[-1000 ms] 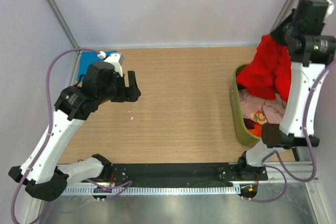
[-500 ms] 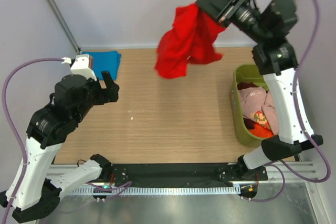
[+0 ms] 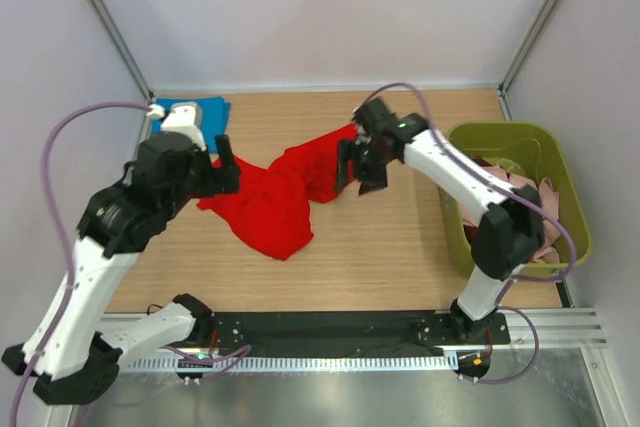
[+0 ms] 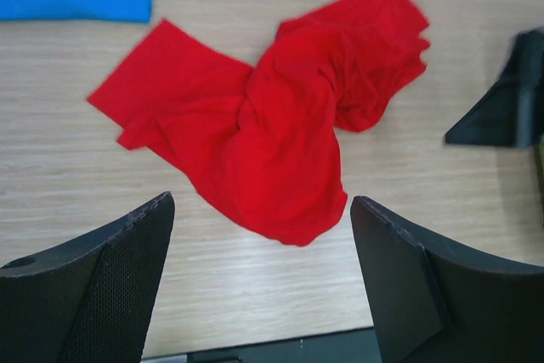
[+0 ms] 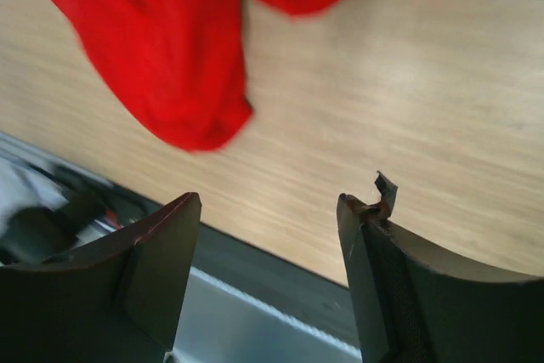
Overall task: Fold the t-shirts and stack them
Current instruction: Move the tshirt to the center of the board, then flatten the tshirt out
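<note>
In the green bin [image 3: 510,132], pink t-shirts [image 3: 547,195]

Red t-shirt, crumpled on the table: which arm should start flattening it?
Probably left. The left end effector, open, hangs right over the red t-shirt, cloth centred in its wrist view. The right end effector, also open, sits at the shirt's edge over bare table.

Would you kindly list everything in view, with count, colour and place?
red t-shirt: one, bright red, crumpled mid-table.
blue t-shirt: one, blue, flat at the far left corner.
bin: one, olive green, at the table's right edge.
shirts in the bin: count unclear, pale pink, heaped inside.
table: one, light wood, beneath everything.
left tool: one, black, open over the red t-shirt's left part.
right tool: one, black, open, at its right end.
</note>
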Available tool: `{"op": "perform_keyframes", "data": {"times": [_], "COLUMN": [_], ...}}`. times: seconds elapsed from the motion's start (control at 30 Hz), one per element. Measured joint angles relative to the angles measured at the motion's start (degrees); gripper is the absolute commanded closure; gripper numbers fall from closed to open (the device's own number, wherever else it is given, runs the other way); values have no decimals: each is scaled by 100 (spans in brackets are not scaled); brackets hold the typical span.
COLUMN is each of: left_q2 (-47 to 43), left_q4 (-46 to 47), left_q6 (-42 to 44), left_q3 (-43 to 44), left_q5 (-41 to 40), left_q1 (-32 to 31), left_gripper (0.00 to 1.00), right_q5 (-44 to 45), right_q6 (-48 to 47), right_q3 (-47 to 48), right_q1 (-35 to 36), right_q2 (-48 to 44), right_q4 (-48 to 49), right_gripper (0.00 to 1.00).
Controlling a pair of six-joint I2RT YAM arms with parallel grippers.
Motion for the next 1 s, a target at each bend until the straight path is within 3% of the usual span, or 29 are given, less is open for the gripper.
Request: {"op": "perform_keyframes", "data": {"times": [0.2,0.37,0.53,0.67,0.83,1.0], "left_q2": [1239,1803,1853,2155,2879,3220], "left_q4": [114,444,839,1379,1930,2177], "left_q6": [-264,-557,-774,-846,-986,-1034], "left_q3": [-901,-2389,-2675,-2691,-2774,-2855], "left_q5": [905,1932,2564,2905,3222,3101], "left_q1": [391,1943,2983,3169,3176,3176], "left_gripper": [20,20,17,17,22,22], "right_q5": [-87,-308,-516,-555,-549,-549], "right_q6": [-358,-411,-439,-472,-601,-728], "right_q3": [-459,-455,-463,-483,-479,-472], "right_q1": [1064,1460,1665,1696,1694,1687], "right_q2": [957,1384,1731,1867,2074,2223], "right_q4": [-13,509,863,1054,1152,1156], "right_gripper": [29,23,20,22,35,32]}}
